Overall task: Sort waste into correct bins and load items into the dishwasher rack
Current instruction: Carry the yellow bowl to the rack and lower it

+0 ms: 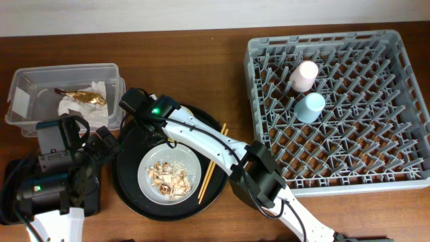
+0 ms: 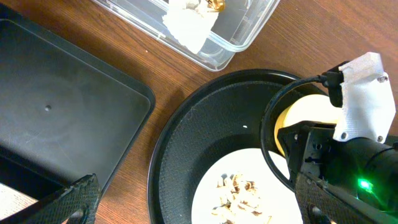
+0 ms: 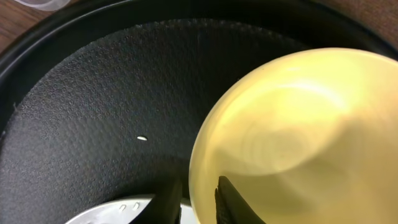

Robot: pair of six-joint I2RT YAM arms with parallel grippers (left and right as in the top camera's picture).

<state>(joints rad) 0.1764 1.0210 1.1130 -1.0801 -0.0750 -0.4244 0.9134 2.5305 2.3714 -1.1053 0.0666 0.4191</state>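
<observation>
Overhead, the dishwasher rack (image 1: 339, 101) lies well right of the right end effector (image 3: 198, 202), whose arm masks the yellow bowl (image 3: 292, 137). Its wrist view shows fingers set narrowly astride the bowl's rim, contact unclear. The left end effector (image 2: 199, 206) gapes wide, holding nothing.

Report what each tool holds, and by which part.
Left tool: open, nothing held. Right tool: its fingers straddle the yellow bowl at its rim, one inside, one outside; whether they clamp it cannot be told.

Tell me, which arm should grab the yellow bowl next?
Right. The right gripper straddles the rim of the yellow bowl. The left gripper hangs open by the flat black tray.
</observation>
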